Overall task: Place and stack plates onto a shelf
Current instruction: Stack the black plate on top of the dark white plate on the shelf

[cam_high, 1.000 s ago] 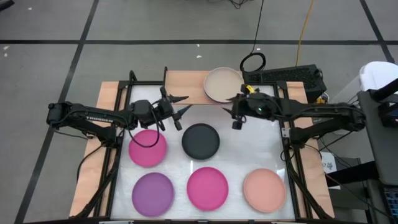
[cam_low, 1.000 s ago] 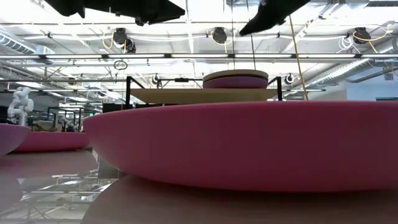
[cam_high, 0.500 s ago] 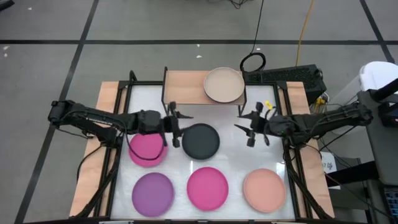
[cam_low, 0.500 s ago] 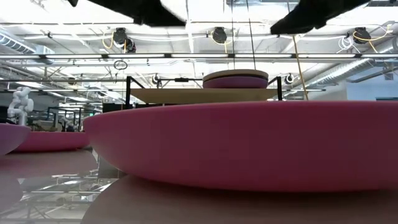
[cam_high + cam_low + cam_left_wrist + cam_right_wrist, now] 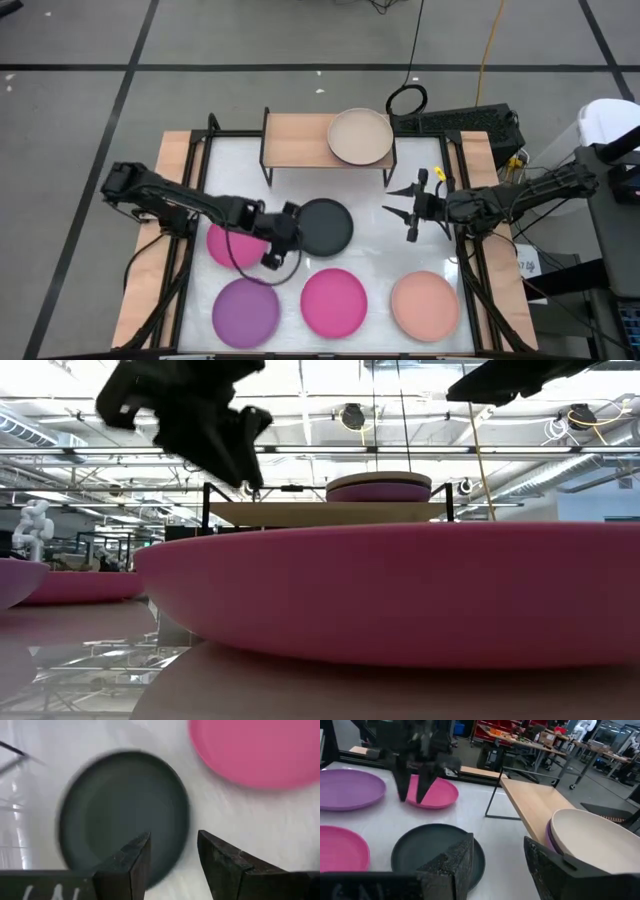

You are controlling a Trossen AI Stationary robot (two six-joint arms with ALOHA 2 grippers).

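**Left arm lining up on the dark grey plate**

Shelf (image 5: 300, 140) stands at the far edge of the table (image 5: 375, 235). Its right half carries a stack with a beige plate (image 5: 360, 136) on top; in the low view a purple plate (image 5: 378, 492) shows directly under it. The left half of the board is bare.

Five plates lie flat on the table: dark grey plate (image 5: 325, 226) mid-table, a magenta plate (image 5: 236, 243) to its left, and a front row of purple (image 5: 246, 310), magenta (image 5: 334, 300) and salmon (image 5: 425, 305).

Left gripper (image 5: 277, 240) sits at the left rim of the dark grey plate, between it and the magenta plate to the left. Left wrist view: fingers parted, nothing between them, the plate's near edge just ahead of the tips.

Right gripper (image 5: 405, 208) hovers to the right of the dark grey plate, below the shelf's right end, fingers spread and empty. Judged waiting.

Step in hand, as I read it: approach to pick the dark grey plate.

Next move calls for one finger to get under or over the shallow rim, then a firm pinch. The plate could easily slide on the smooth top.
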